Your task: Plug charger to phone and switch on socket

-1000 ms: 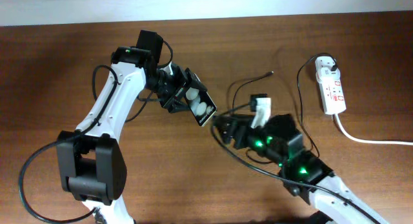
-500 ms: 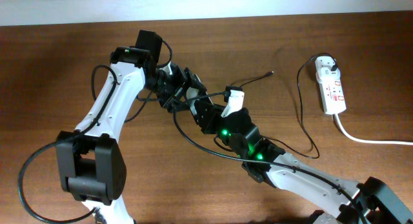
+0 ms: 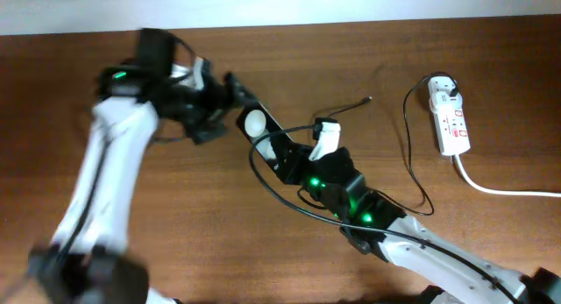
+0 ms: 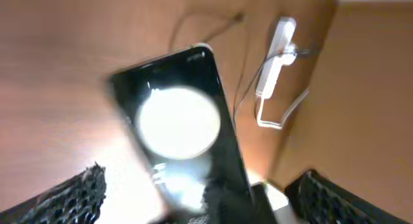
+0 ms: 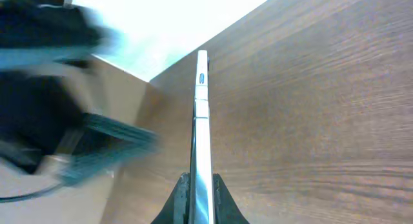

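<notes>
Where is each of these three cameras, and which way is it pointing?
Overhead: fixed above, looking down at a slant on the table; left arm and right arm both show.
Left wrist: on the left arm, looking past its open fingers at the phone and the socket.
Right wrist: on the right arm, looking along the phone's thin edge, clamped in its fingers.
All three show the phone; overhead and left wrist share the socket.
</notes>
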